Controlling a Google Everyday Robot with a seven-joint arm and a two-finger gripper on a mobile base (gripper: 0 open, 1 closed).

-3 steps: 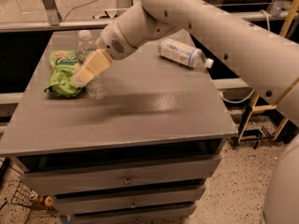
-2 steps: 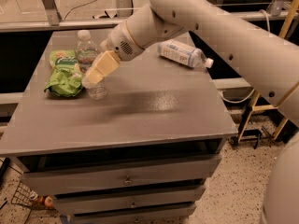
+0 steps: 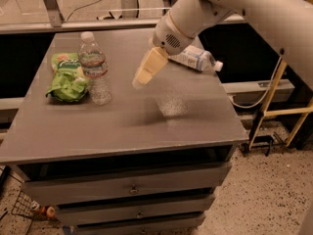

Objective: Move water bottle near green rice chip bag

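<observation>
The water bottle (image 3: 94,68) stands upright on the grey table (image 3: 146,126) at its left side, white cap on top. It stands right beside the green rice chip bag (image 3: 67,77), which lies flat to its left; they look to be touching. My gripper (image 3: 141,78) hangs above the middle of the table, to the right of the bottle and clear of it. It holds nothing.
A second bottle with a large white-blue label (image 3: 196,58) lies on its side at the back right of the table, partly behind my arm. Drawers (image 3: 132,187) sit under the tabletop. A yellow frame (image 3: 274,106) stands to the right.
My gripper was at the water bottle and has since drawn away to the right. The bottle stays standing beside the green bag.
</observation>
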